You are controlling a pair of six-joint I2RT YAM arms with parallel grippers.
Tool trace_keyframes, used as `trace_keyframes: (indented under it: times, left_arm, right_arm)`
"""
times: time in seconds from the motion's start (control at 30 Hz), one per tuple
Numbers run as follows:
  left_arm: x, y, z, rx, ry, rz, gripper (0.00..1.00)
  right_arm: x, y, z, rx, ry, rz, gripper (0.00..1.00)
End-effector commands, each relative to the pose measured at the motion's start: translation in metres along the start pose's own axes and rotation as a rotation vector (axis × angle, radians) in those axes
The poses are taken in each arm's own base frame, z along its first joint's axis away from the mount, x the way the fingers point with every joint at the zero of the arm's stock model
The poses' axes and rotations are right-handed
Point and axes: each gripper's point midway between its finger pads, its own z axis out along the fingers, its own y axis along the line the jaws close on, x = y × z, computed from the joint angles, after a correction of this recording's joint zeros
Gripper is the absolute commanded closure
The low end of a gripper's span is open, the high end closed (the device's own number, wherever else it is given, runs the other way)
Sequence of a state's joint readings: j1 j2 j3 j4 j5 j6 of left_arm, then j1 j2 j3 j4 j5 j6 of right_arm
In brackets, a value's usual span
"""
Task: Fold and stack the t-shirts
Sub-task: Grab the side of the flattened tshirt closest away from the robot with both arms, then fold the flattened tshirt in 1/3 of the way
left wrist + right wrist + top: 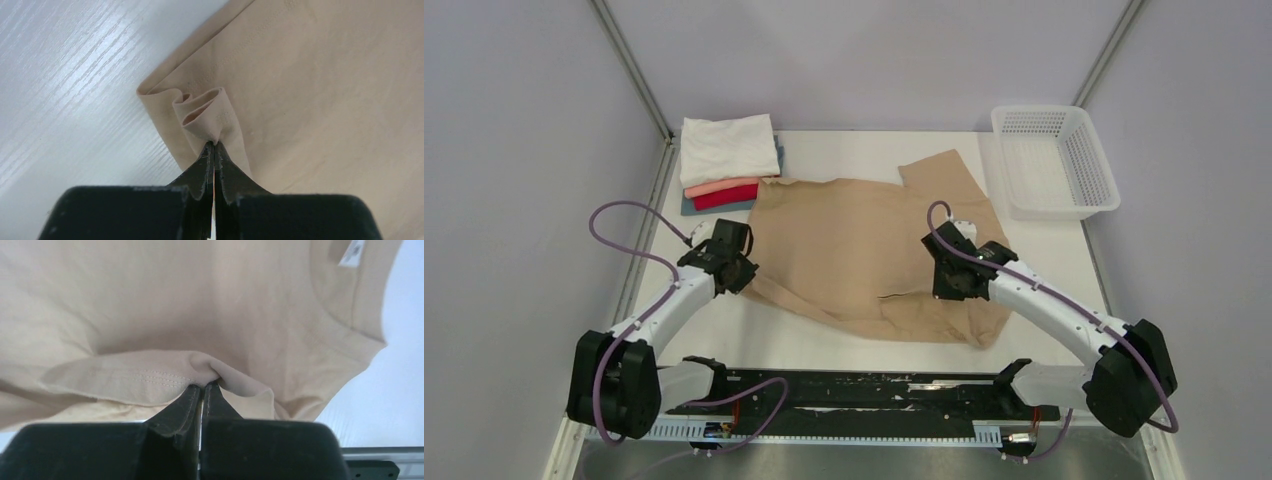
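Observation:
A tan t-shirt [864, 245] lies spread over the middle of the table, partly folded. My left gripper [746, 270] is shut on its bunched hem corner [205, 115] at the shirt's left edge. My right gripper [951, 280] is shut on a fold of the tan t-shirt [165, 372] near its hemmed sleeve, close to the collar and label [352, 252]. A stack of folded t-shirts sits at the back left: white [727, 147] on top, then pink, then red [724, 194], with blue-grey [692, 207] at the bottom.
A white plastic mesh basket [1054, 160] stands at the back right. The white table [724, 330] shows bare around the shirt. A black rail [864, 392] with the arm bases runs along the near edge.

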State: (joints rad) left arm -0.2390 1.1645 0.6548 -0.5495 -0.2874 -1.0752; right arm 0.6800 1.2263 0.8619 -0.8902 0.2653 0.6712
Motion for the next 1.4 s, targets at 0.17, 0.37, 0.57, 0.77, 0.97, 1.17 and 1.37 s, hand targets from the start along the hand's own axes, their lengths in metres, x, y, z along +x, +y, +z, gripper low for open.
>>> trace_keyframes:
  times: [0.17,0.37,0.57,0.77,0.97,1.17,1.37]
  left_arm:
    - [-0.032,-0.029,0.005,0.01,-0.054,-0.03,1.0]
    - [-0.041,-0.031,0.013,-0.038,-0.056,-0.035,1.0]
    - [-0.048,-0.039,0.02,-0.061,-0.048,-0.03,1.0]
    - [-0.055,-0.039,0.026,-0.094,-0.066,-0.041,1.0]
    - [-0.061,-0.041,0.04,-0.132,-0.049,-0.065,0.89]
    - [-0.07,-0.055,0.041,-0.122,-0.042,-0.069,0.01]
    - [-0.092,-0.073,0.009,-0.014,-0.107,-0.079,0.0]
  right_arm:
    - [-0.102,-0.021,-0.009,0.105,-0.244,0.035,1.0]
    - [-0.137,-0.031,-0.008,0.158,-0.324,0.046,1.0]
    - [-0.163,-0.038,-0.012,0.181,-0.397,0.04,1.0]
    - [-0.182,-0.039,-0.001,0.153,-0.408,0.047,1.0]
    - [-0.198,-0.035,0.025,0.145,-0.383,0.023,1.0]
    - [-0.223,-0.053,0.059,0.258,-0.352,0.064,0.86]
    - [-0.242,-0.055,0.064,0.286,-0.338,0.11,0.35]
